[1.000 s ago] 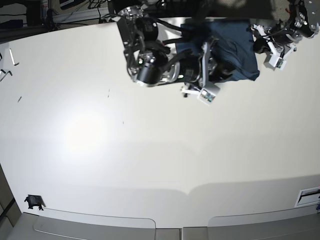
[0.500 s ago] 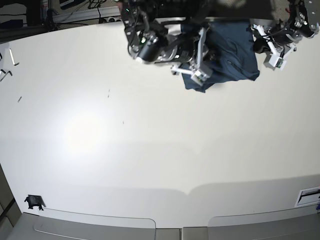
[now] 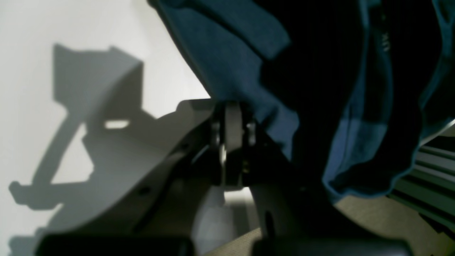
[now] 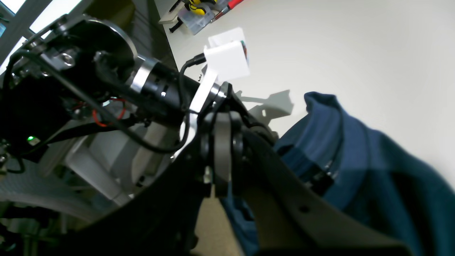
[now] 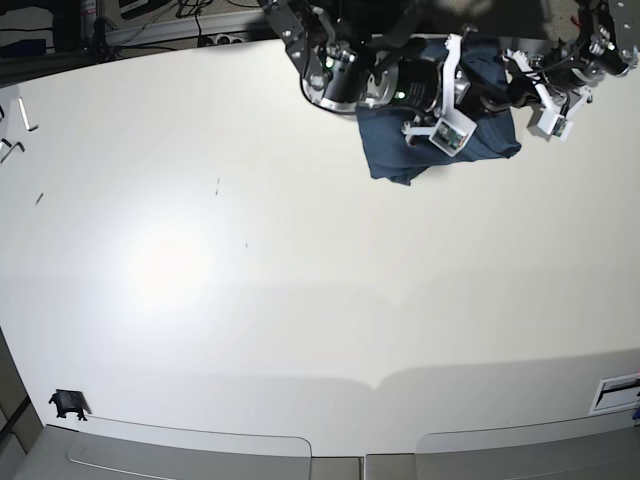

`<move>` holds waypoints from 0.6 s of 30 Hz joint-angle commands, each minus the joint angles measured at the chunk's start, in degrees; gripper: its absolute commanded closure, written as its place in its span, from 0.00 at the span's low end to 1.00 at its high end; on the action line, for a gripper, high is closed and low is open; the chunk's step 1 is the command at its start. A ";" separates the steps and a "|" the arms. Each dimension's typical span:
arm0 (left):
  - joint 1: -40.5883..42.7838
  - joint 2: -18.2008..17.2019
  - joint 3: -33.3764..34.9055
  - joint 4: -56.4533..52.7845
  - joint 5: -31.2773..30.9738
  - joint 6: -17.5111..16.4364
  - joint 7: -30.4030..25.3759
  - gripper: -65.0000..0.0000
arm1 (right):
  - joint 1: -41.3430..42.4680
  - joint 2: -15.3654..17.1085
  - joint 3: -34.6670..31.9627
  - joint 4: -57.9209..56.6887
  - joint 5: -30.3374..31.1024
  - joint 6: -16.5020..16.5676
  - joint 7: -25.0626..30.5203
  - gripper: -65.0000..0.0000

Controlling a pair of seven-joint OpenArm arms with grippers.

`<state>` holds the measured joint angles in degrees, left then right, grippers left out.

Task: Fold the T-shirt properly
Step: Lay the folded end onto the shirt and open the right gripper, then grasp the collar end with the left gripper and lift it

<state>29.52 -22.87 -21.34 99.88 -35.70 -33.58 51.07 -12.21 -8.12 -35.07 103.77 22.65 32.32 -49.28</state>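
The dark navy T-shirt (image 5: 395,155) sits bunched at the far edge of the white table (image 5: 300,300), and both arms are in the air above it. The left gripper (image 3: 229,117) has its jaws pressed together at the shirt's hem, and the right gripper (image 4: 221,122) is clamped tight too, with blue cloth crowding beside it. No readable print anywhere; a faint mark inside the collar (image 3: 385,41) is too blurred to make out.

My right gripper (image 4: 222,156) and my left gripper (image 3: 231,149) are both clamped tight, arms reaching side by side at the desk's far edge.
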 commanded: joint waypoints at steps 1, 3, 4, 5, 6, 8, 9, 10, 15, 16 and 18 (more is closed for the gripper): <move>0.15 -0.83 -0.37 0.94 -0.22 -0.22 -1.79 1.00 | 1.14 -0.88 -0.15 0.98 0.52 0.48 1.05 1.00; 0.13 -0.92 -0.55 0.94 0.35 -0.22 -3.23 1.00 | 2.62 -0.88 -0.15 1.01 -2.19 0.46 0.59 1.00; 0.09 -0.96 -0.87 0.94 0.31 -0.20 -3.82 1.00 | 3.54 -0.88 -0.15 1.01 -3.82 0.42 0.15 1.00; -0.02 -0.96 -1.42 0.98 0.31 -0.20 -4.37 1.00 | 4.44 -0.88 -0.13 1.01 -5.66 0.20 -0.39 1.00; -0.13 -0.96 -2.14 1.03 0.15 -0.20 -4.81 1.00 | 5.25 -0.88 -0.13 1.01 -7.56 -0.02 -1.01 1.00; -0.17 -0.96 -4.17 1.29 -1.11 -0.20 -4.94 1.00 | 6.78 -0.88 0.24 1.01 -11.43 -0.68 -2.16 1.00; -0.15 -0.96 -5.49 1.53 -2.36 -0.20 -4.90 1.00 | 7.50 -0.88 0.68 1.01 -13.16 -0.94 -2.45 1.00; -0.15 -0.96 -6.93 1.70 -3.67 -0.20 -4.87 1.00 | 8.15 -0.88 1.33 1.01 -14.60 -1.16 -2.54 1.00; -0.13 -0.94 -14.43 2.78 -13.75 -0.55 -2.93 1.00 | 10.49 -0.88 8.00 0.98 -16.11 -1.64 -2.58 1.00; -0.13 -0.96 -15.37 3.06 -16.59 -1.97 -1.27 1.00 | 10.71 -0.88 9.90 0.98 -16.11 -1.64 -2.56 1.00; -0.13 -0.96 -15.96 3.37 -22.88 -6.19 3.30 1.00 | 11.34 -0.88 13.99 0.85 -16.09 -1.68 -2.56 1.00</move>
<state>29.32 -23.07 -36.93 102.17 -57.69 -39.09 55.64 -1.98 -8.40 -20.82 103.74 5.89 30.61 -53.45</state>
